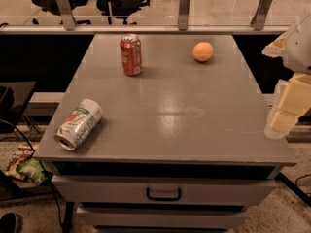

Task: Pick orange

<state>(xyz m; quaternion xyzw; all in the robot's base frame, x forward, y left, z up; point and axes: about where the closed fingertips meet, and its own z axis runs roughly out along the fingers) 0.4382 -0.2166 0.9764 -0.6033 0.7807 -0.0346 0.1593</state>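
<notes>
Plainly the orange (202, 51) sits on the far part of the counter (194, 130), well apart from the hand (284, 111), ahead of it and off to its left; being round, it has no long axis to line up with, so any angle of approach should serve. The hand hangs just off the counter's right edge, toward the front; it is fully open, and nothing can be seen held in it. By my judgement the coming move is a reach forward and leftward across the right rear of the counter; nothing stands between hand and orange, so the way looks free. Farther to the hand's left than the fruit, an upright red soda can (131, 55) stands well apart from it, unlikely to be brushed; a second can (77, 124) lies on its side far to the hand's left near the front edge, well out of the way. Beyond the orange runs a railing (183, 8); a careless nudge could roll the fruit toward that far edge.
</notes>
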